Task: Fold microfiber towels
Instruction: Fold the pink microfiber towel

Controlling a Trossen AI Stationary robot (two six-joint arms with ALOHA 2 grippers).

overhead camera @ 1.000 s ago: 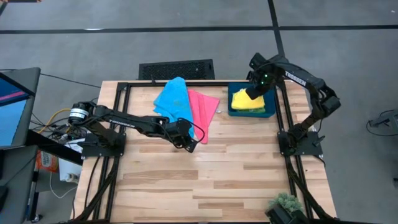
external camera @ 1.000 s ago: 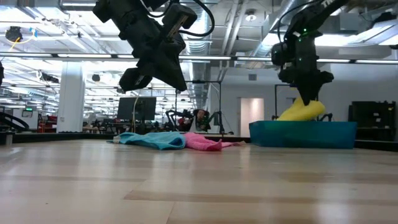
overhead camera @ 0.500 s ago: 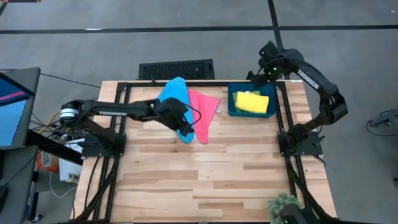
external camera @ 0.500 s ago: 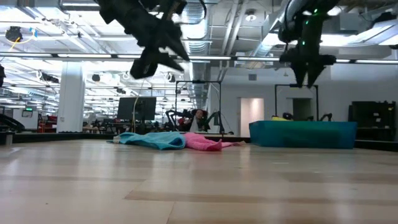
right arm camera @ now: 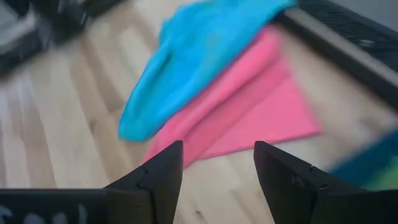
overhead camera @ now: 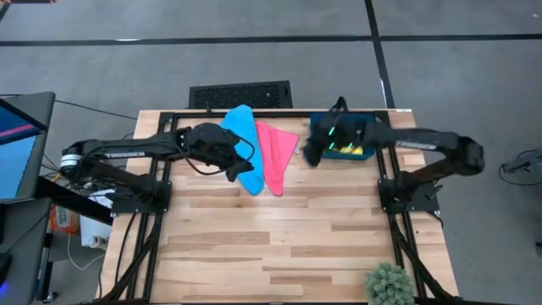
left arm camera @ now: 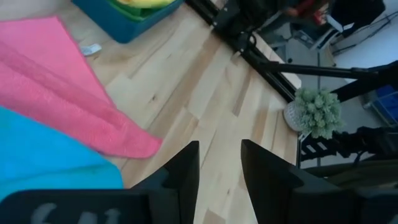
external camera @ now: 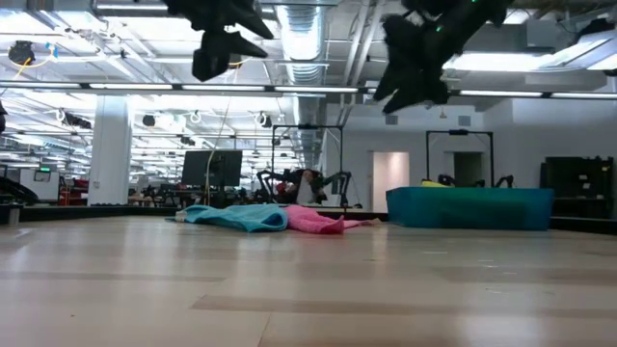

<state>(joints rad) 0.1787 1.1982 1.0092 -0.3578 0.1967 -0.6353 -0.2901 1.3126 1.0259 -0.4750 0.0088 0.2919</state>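
Item: microfiber towels, four listed, three clearly seen.

Pink towel (overhead camera: 275,152): flat on wooden table (overhead camera: 288,237), far-centre; triangular outline, wide end toward far edge, narrowing to a tip toward the near side; long axis roughly far-to-near. Overlapped along one long edge by blue towel (overhead camera: 241,144), lying just beside on the left-arm side, same general axis, slightly slanted. Both limp, unfolded or half-folded at most.

Yellow towel (overhead camera: 349,151): inside dark blue tray (overhead camera: 318,123) at far right, largely hidden under right arm in the high view; a sliver of green beneath it, too little to describe.

Left gripper (overhead camera: 229,165): raised above table, over the blue towel's near portion; fingers (left arm camera: 186,168) parted a moderate way, nothing between them. Pink tip just ahead of it in left wrist view.

Right gripper (overhead camera: 312,154): raised, between tray and pink towel, pointed toward the pink; fingers (right arm camera: 165,165) parted partway, empty. Pink towel (right arm camera: 249,118) and blue towel (right arm camera: 199,56) both ahead in right wrist view.

Governing relation: pink towel between the two grippers, long axis crosswise to the line joining them. Right gripper nearer the pink's free long edge; left gripper nearer the blue and the pink's near tip. Judged: pink likely next for folding.
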